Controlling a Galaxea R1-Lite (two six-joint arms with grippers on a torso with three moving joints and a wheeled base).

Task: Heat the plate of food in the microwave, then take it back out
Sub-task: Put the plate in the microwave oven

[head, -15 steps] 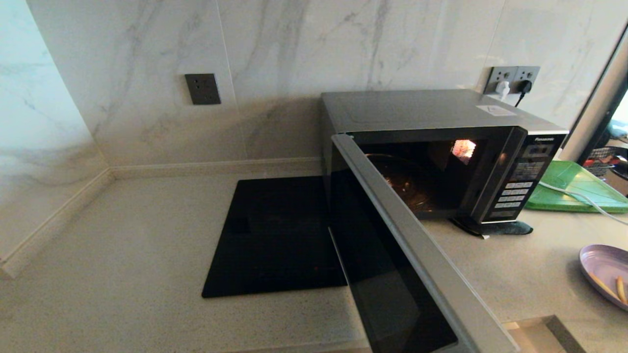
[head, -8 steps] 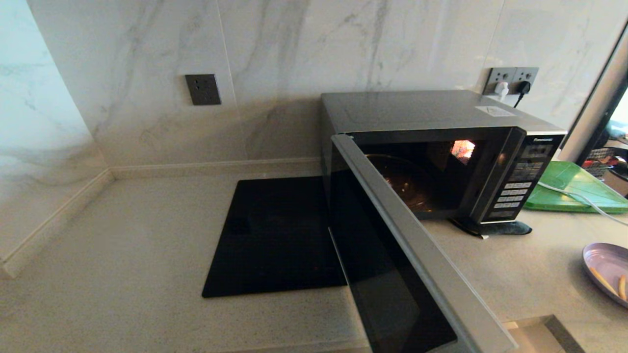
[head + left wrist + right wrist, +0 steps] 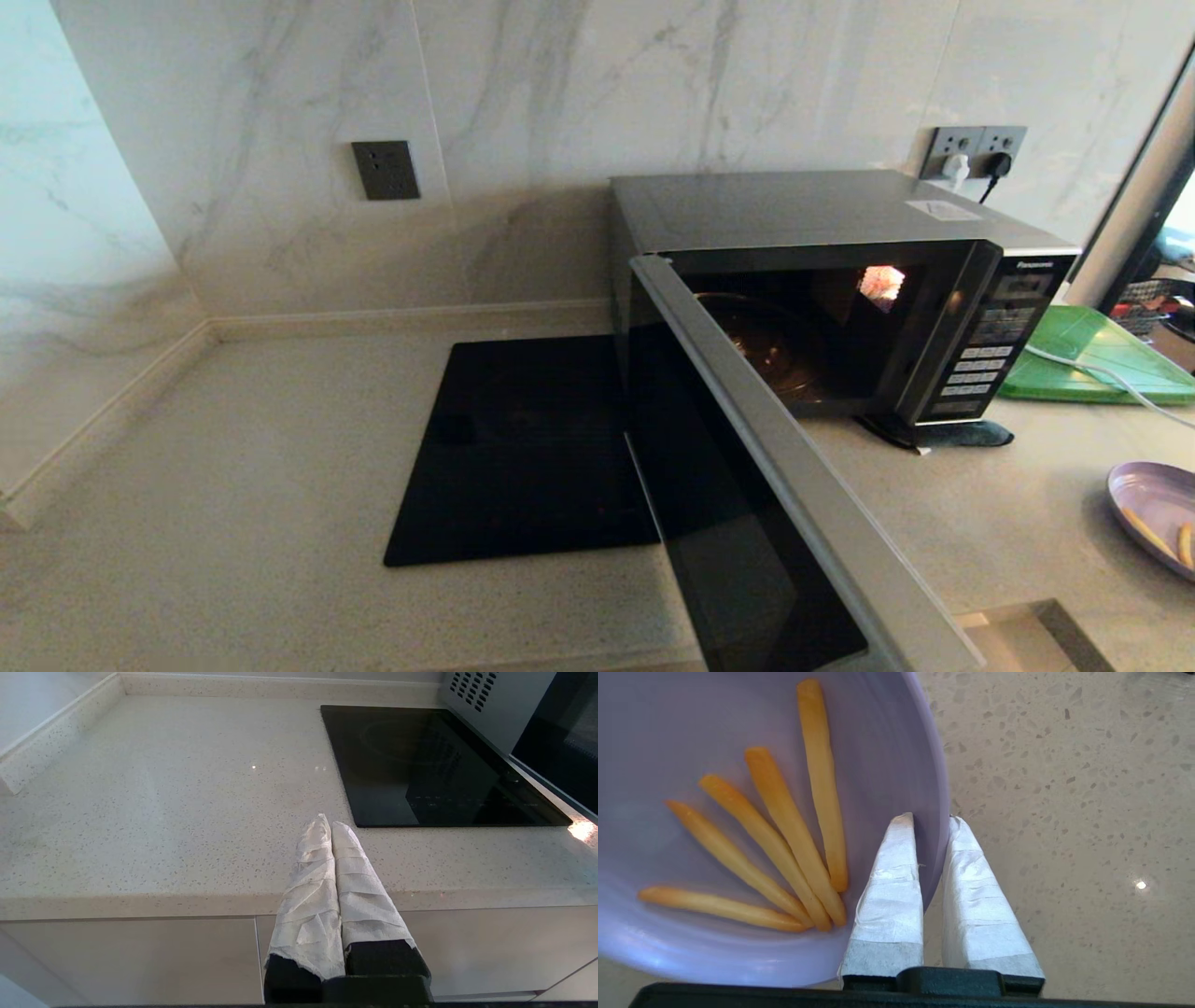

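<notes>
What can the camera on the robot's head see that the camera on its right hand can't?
Only the head view shows the microwave with its door swung open and a light on inside, the black cooktop, the green tray and the wall sockets.

Only the right wrist view shows the right tool shut on the plate's rim, one finger inside and one outside.

Both show the lilac plate with fries, resting on the speckled counter.

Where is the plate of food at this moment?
The plate of food sits on the counter at the far right edge of the head view, right of the open microwave and in front of the green tray. The right claw grips its rim.
</notes>
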